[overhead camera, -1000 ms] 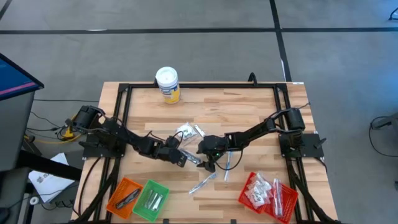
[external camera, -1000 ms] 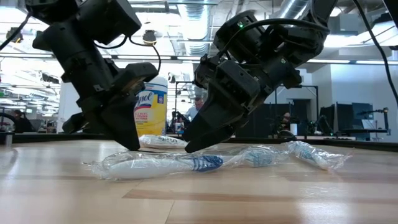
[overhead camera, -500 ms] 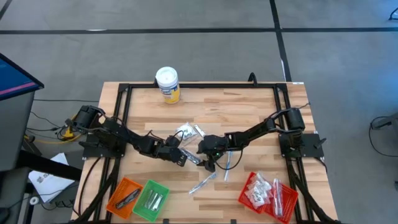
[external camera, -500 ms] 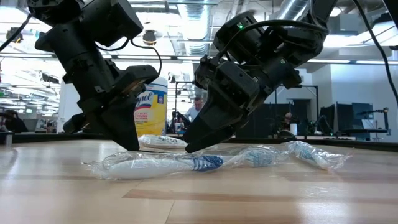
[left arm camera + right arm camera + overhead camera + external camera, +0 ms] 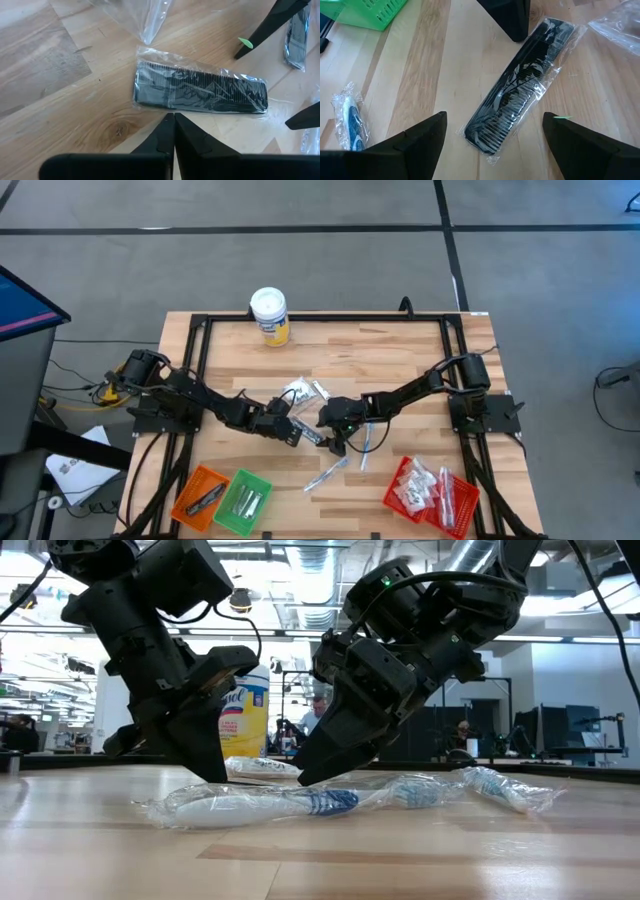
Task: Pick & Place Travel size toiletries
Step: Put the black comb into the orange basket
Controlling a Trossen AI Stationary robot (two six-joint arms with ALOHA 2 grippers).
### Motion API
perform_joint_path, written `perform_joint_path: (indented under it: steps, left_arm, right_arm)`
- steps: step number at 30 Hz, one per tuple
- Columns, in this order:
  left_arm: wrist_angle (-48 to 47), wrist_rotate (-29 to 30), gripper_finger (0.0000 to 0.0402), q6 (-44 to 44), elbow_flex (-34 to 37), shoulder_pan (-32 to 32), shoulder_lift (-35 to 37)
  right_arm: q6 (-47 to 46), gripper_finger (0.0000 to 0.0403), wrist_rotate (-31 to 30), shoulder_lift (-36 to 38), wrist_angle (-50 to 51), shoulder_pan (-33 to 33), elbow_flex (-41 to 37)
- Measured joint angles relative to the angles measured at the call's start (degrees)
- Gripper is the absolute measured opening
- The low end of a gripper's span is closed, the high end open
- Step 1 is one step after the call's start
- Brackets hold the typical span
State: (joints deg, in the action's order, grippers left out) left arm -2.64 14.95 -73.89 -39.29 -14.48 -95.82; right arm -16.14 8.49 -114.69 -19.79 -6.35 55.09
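High view had both dark arms reaching into the middle of the light wooden slatted worktop (image 5: 400,360), tips nearly meeting. The left gripper (image 5: 292,432) sat with its fingers (image 5: 170,135) pressed fully together, holding nothing, tip just short of a black plastic comb sealed in a clear wrapper (image 5: 200,92) that lay flat on the wood. The right gripper (image 5: 337,442) hung over the same comb from the other side, its fingers (image 5: 420,137) spread about as wide as they go, one on each side of the comb and not touching it, so nothing was gripped there either.

Rest of the travel stuff was scattered around: a little heap of white square sachets (image 5: 303,391) just behind the two grippers, and a couple of slim silvery wrapped sticks (image 5: 328,473) toward the front edge. Low view showed a clear-wrapped toothbrush with a blue and white head (image 5: 260,805) lying in front of both grippers, plus another crinkly wrapped one (image 5: 500,787) off to the side.

Along the front edge, an orange mesh basket (image 5: 199,495) had a dark narrow item in it, a green mesh basket (image 5: 243,501) right beside it held some silvery pieces, and a red mesh basket (image 5: 432,492) on the right side was piled with white sachets. A yellow canister with a white lid (image 5: 269,315) stood at the back edge, well apart from everything.
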Motion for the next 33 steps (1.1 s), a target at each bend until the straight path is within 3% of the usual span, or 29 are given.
perform_joint_path:
  steps: [18, 33]
  left_arm:
    - [3.5, 3.6, 0.0, 2.7, 0.2, 0.8, 1.7]
    - [4.1, 1.2, 0.0, 1.2, 0.0, -0.6, -0.8]
  right_arm:
    - [0.0, 0.0322, 0.0, 0.0, 0.0, 0.0, 0.0]
    - [0.0, 0.0322, 0.0, 0.0, 0.0, 0.1, 0.0]
